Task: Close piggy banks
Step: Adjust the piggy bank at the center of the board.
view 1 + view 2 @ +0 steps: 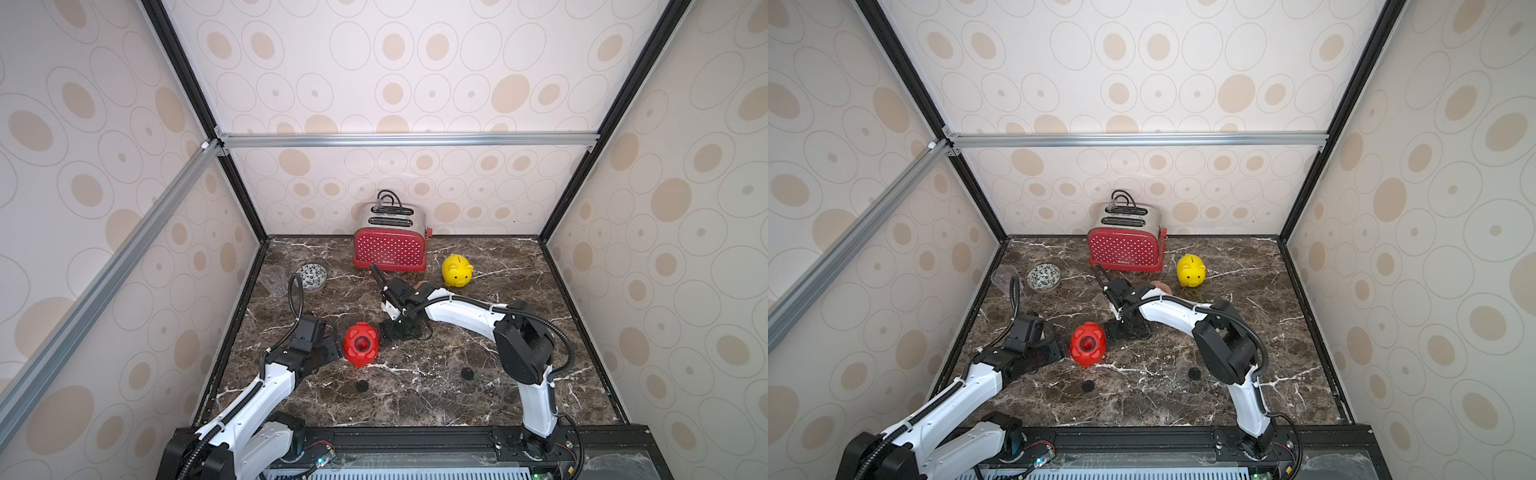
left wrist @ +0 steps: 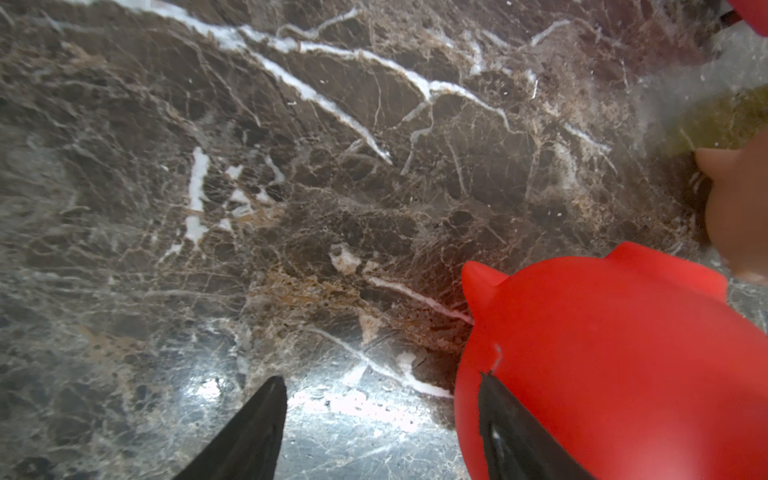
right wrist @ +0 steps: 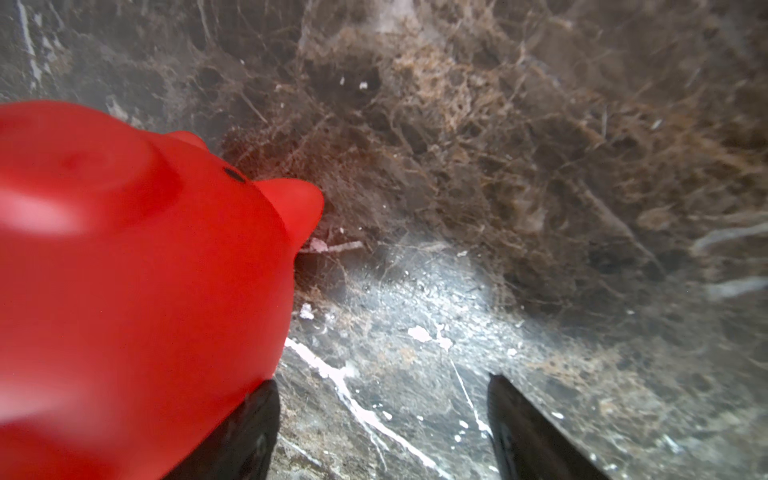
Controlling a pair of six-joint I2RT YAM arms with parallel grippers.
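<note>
red pig (image 1: 360,344): lay left of centre in both top views, belly up, round hole open toward the camera
left claw (image 1: 334,352): sat low over the table (image 1: 415,399), just left of red pig; jaws stood apart, holding nothing
left claw, wrist view: only marble between the fingers (image 2: 249,432); the other finger lay against the pig's flank, contact could not be told
right claw (image 1: 392,330): just upper right of red pig, angled down toward the table; jaws stood apart, holding nothing
right claw, wrist view: bare marble in the gap; red pig (image 3: 137,270) bulked beside one finger
yellow pig (image 1: 457,270): upright at upper right of the table, just right of the toaster (image 1: 390,245), well apart from both claws
peach pig (image 1: 1160,286): centre of frame, mostly hidden behind the right arm, only a sliver seen; the left wrist view caught its edge (image 2: 739,216) near red pig
black discs (image 1: 361,386): two, flat on the marble at lower centre, below red pig, apart from each other
bowl (image 1: 311,275): patterned, upper left of the table
cup (image 1: 274,280): clear, just left of bowl, at the table's edge
</note>
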